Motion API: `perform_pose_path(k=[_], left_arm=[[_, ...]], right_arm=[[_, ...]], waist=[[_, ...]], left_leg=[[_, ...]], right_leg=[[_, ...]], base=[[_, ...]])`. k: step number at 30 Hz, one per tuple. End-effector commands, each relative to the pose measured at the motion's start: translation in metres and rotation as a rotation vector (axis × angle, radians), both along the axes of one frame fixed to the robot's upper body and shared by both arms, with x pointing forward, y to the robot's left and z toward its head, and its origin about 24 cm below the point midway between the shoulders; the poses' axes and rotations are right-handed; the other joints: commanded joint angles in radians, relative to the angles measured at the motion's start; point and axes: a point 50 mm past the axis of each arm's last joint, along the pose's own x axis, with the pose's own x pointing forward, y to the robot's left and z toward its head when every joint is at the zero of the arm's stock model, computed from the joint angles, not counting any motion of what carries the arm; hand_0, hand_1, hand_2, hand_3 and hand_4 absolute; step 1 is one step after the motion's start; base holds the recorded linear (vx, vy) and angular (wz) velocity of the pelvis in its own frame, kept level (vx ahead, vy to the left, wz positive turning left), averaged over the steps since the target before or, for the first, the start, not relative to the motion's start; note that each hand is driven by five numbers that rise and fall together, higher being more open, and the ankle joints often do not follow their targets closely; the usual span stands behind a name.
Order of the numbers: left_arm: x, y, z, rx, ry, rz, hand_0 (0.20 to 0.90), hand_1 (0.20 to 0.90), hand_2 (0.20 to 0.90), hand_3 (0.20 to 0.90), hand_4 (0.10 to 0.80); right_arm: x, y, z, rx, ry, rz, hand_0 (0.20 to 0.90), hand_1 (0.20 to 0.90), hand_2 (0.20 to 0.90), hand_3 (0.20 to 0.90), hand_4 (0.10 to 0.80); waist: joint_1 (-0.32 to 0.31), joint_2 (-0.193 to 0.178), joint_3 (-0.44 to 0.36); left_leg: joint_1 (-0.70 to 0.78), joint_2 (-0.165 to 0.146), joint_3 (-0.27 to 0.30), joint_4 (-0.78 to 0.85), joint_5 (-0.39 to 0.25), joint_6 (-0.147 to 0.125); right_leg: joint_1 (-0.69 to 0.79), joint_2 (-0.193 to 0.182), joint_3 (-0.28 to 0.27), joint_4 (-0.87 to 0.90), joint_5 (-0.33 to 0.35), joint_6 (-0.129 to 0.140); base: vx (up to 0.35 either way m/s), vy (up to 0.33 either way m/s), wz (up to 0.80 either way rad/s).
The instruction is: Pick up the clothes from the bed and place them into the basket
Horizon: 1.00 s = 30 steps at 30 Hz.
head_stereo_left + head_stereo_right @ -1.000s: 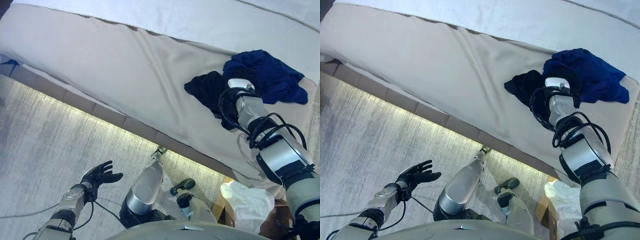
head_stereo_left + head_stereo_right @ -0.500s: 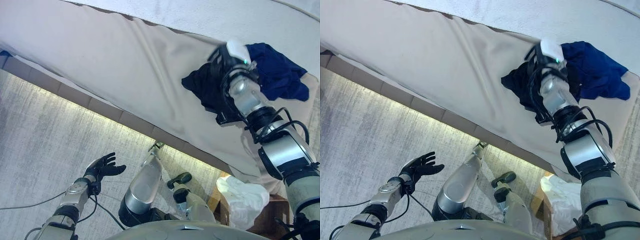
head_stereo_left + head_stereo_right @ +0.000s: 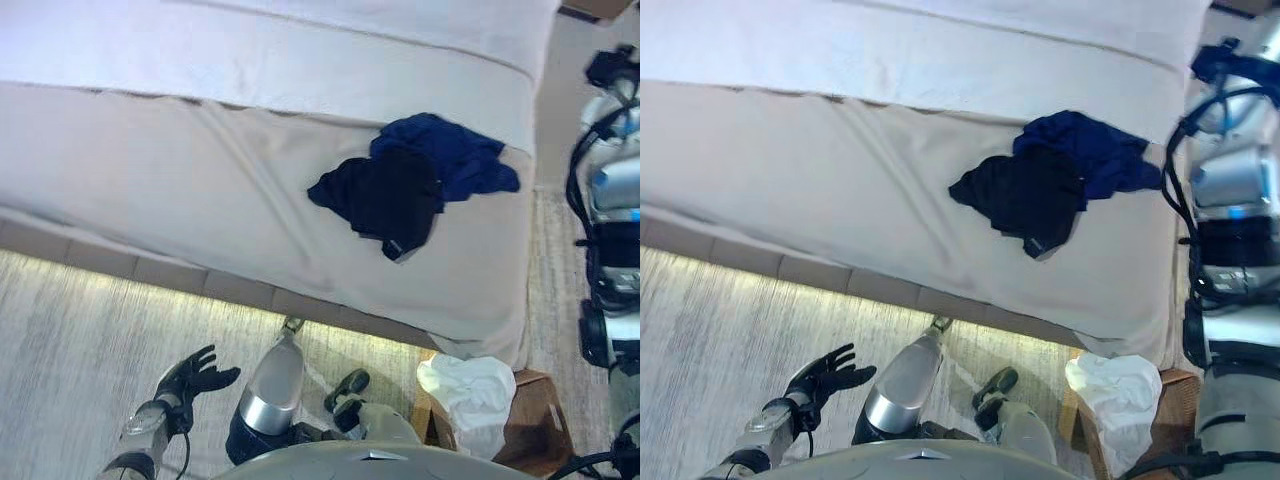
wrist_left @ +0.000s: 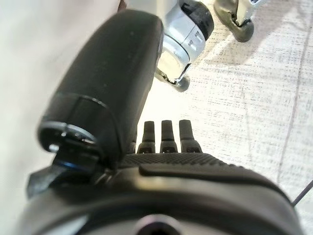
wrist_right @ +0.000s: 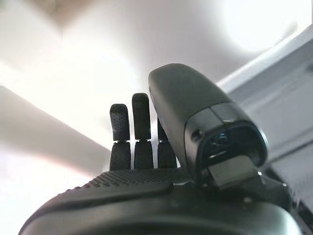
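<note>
A black garment (image 3: 385, 197) lies on the beige bed cover (image 3: 200, 200), overlapping a dark blue garment (image 3: 445, 160) behind it, near the bed's right end. A brown basket (image 3: 535, 420) stands on the floor below that end, with a white cloth (image 3: 470, 385) hanging over its rim. My right hand (image 5: 142, 147) is nearly closed and empty; its arm is raised at the right edge of the eye views, away from the clothes. My left hand (image 3: 195, 375) is open and empty, low over the floor at the lower left.
A white sheet (image 3: 300, 50) covers the far part of the bed. A lit strip runs along the bed base (image 3: 150, 275) above the grey carpet (image 3: 70, 340). The bed's end (image 3: 520, 300) drops to the floor beside the basket.
My right hand has lifted off the clothes and swung up to the right, empty. Both garments stay on the bed. The camera has shifted. The left hand has hardly moved.
</note>
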Motion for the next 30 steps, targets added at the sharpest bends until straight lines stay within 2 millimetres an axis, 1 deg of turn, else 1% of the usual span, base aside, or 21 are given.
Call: perform_pose_path(k=[1, 2, 3, 4, 5, 6, 7, 8, 10, 12, 14, 17, 19, 20, 21, 23, 27, 30], left_arm=[[-0.044, 0.004, -0.012, 0.049, 0.17, -0.043, 0.9, 0.9, 0.9, 0.9, 0.8], [-0.043, 0.003, -0.012, 0.05, 0.172, -0.043, 0.9, 0.9, 0.9, 0.9, 0.8], [-0.036, 0.002, -0.011, 0.047, 0.164, -0.038, 0.9, 0.9, 0.9, 0.9, 0.8], [-0.033, 0.002, -0.011, 0.044, 0.16, -0.039, 0.9, 0.9, 0.9, 0.9, 0.8], [-0.024, 0.001, -0.009, 0.038, 0.138, -0.041, 0.9, 0.9, 0.9, 0.9, 0.8], [-0.022, 0.001, -0.008, 0.034, 0.128, -0.04, 0.9, 0.9, 0.9, 0.9, 0.8], [-0.015, -0.002, -0.007, 0.023, 0.108, -0.031, 0.9, 0.9, 0.9, 0.9, 0.8], [-0.013, -0.003, -0.006, 0.019, 0.098, -0.031, 0.9, 0.9, 0.9, 0.9, 0.8], [-0.003, -0.011, -0.005, -0.001, 0.066, -0.048, 0.9, 0.9, 0.9, 0.9, 0.8], [0.0, -0.019, -0.006, -0.009, 0.057, -0.074, 0.9, 0.9, 0.9, 0.9, 0.8], [0.0, -0.025, -0.008, -0.012, 0.061, -0.107, 0.9, 0.9, 0.9, 0.9, 0.8], [-0.002, -0.027, -0.01, -0.002, 0.085, -0.146, 0.9, 0.9, 0.9, 0.9, 0.8], [-0.003, -0.026, -0.01, 0.0, 0.09, -0.147, 0.9, 0.9, 0.9, 0.9, 0.8], [-0.002, -0.023, -0.009, 0.008, 0.1, -0.154, 0.9, 0.9, 0.9, 0.9, 0.8], [-0.003, -0.02, -0.008, 0.017, 0.114, -0.16, 0.9, 0.9, 0.9, 0.9, 0.8], [-0.006, -0.007, -0.006, 0.055, 0.148, -0.17, 0.9, 0.9, 0.9, 0.9, 0.8], [-0.012, 0.012, 0.0, 0.095, 0.178, -0.177, 0.9, 0.9, 0.9, 0.9, 0.8], [-0.014, 0.019, 0.002, 0.101, 0.177, -0.163, 0.9, 0.9, 0.9, 0.9, 0.8]], right_arm=[[-0.019, -0.013, 0.006, -0.115, -0.027, -0.083, 0.3, 0.3, 0.3, 0.2, 0.1], [-0.02, -0.018, 0.003, -0.099, 0.01, -0.074, 0.3, 0.3, 0.3, 0.2, 0.1], [-0.015, -0.021, -0.006, -0.082, 0.094, -0.023, 0.3, 0.3, 0.3, 0.2, 0.1], [-0.01, -0.023, -0.012, -0.062, 0.154, 0.009, 0.408, 0.408, 0.408, 0.326, 0.226], [0.002, -0.024, -0.03, -0.037, 0.343, 0.093, 0.655, 0.655, 0.655, 0.615, 0.515], [0.007, -0.024, -0.037, -0.028, 0.418, 0.129, 0.867, 0.867, 0.867, 0.862, 0.762], [0.015, -0.021, -0.059, -0.023, 0.558, 0.211, 0.9, 0.9, 0.9, 0.9, 0.8], [0.017, -0.019, -0.067, -0.017, 0.608, 0.247, 0.9, 0.9, 0.9, 0.9, 0.8], [0.025, -0.012, -0.1, -0.019, 0.798, 0.352, 0.9, 0.9, 0.9, 0.9, 0.8], [0.031, -0.005, -0.114, -0.036, 0.876, 0.395, 0.9, 0.9, 0.9, 0.9, 0.8], [0.041, 0.001, -0.128, -0.095, 0.993, 0.399, 0.9, 0.9, 0.9, 0.9, 0.8], [0.053, 0.015, -0.136, -0.236, 1.113, 0.353, 0.9, 0.9, 0.9, 0.9, 0.8], [0.054, 0.018, -0.137, -0.254, 1.12, 0.351, 0.9, 0.9, 0.9, 0.9, 0.8], [0.058, 0.022, -0.139, -0.313, 1.177, 0.33, 0.9, 0.9, 0.9, 0.9, 0.8], [0.061, 0.026, -0.143, -0.343, 1.215, 0.315, 0.9, 0.9, 0.9, 0.9, 0.8], [0.069, 0.032, -0.153, -0.435, 1.291, 0.233, 0.9, 0.9, 0.9, 0.9, 0.8], [0.078, 0.038, -0.16, -0.581, 1.332, 0.073, 0.9, 0.9, 0.9, 0.9, 0.8], [0.083, 0.042, -0.163, -0.579, 1.33, 0.019, 0.9, 0.9, 0.9, 0.9, 0.8]], waist=[[-0.053, 0.035, -0.219], [-0.071, 0.037, -0.226], [-0.087, 0.04, -0.233], [-0.092, 0.041, -0.234], [-0.105, 0.042, -0.236], [-0.109, 0.043, -0.236], [-0.121, 0.043, -0.236], [-0.125, 0.043, -0.236], [-0.133, 0.04, -0.236], [-0.127, 0.038, -0.233], [-0.11, 0.038, -0.226], [-0.077, 0.039, -0.213], [-0.073, 0.04, -0.21], [-0.056, 0.04, -0.201], [-0.039, 0.035, -0.194], [0.013, 0.033, -0.164], [0.089, 0.034, -0.124], [0.133, 0.038, -0.101]], left_leg=[[0.094, 0.031, 0.051, -0.159, -0.036, 0.023], [0.105, 0.033, 0.062, -0.155, -0.042, 0.02], [0.114, 0.035, 0.077, -0.15, -0.051, 0.016], [0.118, 0.036, 0.082, -0.147, -0.054, 0.014], [0.126, 0.037, 0.092, -0.141, -0.058, 0.01], [0.128, 0.037, 0.095, -0.139, -0.059, 0.01], [0.135, 0.039, 0.103, -0.137, -0.059, 0.009], [0.139, 0.04, 0.105, -0.137, -0.059, 0.009], [0.145, 0.041, 0.114, -0.134, -0.055, 0.002], [0.145, 0.041, 0.113, -0.127, -0.051, -0.003], [0.137, 0.04, 0.107, -0.113, -0.049, -0.01], [0.113, 0.034, 0.08, -0.086, -0.044, -0.013], [0.108, 0.033, 0.075, -0.081, -0.044, -0.013], [0.094, 0.031, 0.063, -0.073, -0.04, -0.014], [0.096, 0.032, 0.045, -0.07, -0.056, -0.02], [0.072, 0.022, -0.007, -0.051, -0.049, -0.015], [0.045, 0.005, -0.082, -0.045, -0.033, -0.005], [0.021, -0.006, -0.119, -0.049, -0.019, -0.002]], right_leg=[[0.048, 0.06, 0.058, 0.06, -0.074, -0.001], [0.049, 0.065, 0.073, 0.051, -0.076, -0.005], [0.048, 0.069, 0.084, 0.044, -0.076, -0.009], [0.048, 0.07, 0.087, 0.042, -0.076, -0.011], [0.048, 0.073, 0.094, 0.033, -0.075, -0.017], [0.049, 0.074, 0.096, 0.031, -0.074, -0.019], [0.049, 0.077, 0.1, 0.023, -0.07, -0.025], [0.051, 0.078, 0.101, 0.021, -0.068, -0.028], [0.057, 0.085, 0.098, 0.004, -0.057, -0.037], [0.066, 0.088, 0.087, -0.008, -0.049, -0.043], [0.075, 0.09, 0.066, -0.012, -0.049, -0.052], [0.083, 0.087, 0.03, 0.002, -0.06, -0.062], [0.083, 0.086, 0.024, 0.005, -0.062, -0.063], [0.081, 0.084, 0.01, 0.017, -0.068, -0.066], [0.088, 0.086, 0.014, 0.032, -0.095, -0.068], [0.082, 0.075, -0.018, 0.092, -0.122, -0.075], [0.079, 0.057, -0.059, 0.152, -0.146, -0.076], [0.084, 0.051, -0.084, 0.162, -0.152, -0.074]], base=[[-0.017, -0.101, -0.41], [-0.042, -0.108, -0.53], [-0.047, -0.089, -0.58], [-0.065, -0.098, -0.61], [-0.058, -0.087, -0.47], [-0.074, -0.107, -0.41], [-0.049, -0.072, -0.39], [-0.047, -0.083, -0.35], [-0.026, -0.076, -0.21], [-0.01, -0.041, -0.14], [0.0, 0.009, 0.0], [0.005, 0.04, 0.27], [-0.004, 0.026, 0.41], [0.043, -0.003, 0.31], [0.039, 0.009, 0.23], [0.032, 0.018, 0.36], [0.032, 0.051, 0.76], [0.024, 0.062, 0.51]])
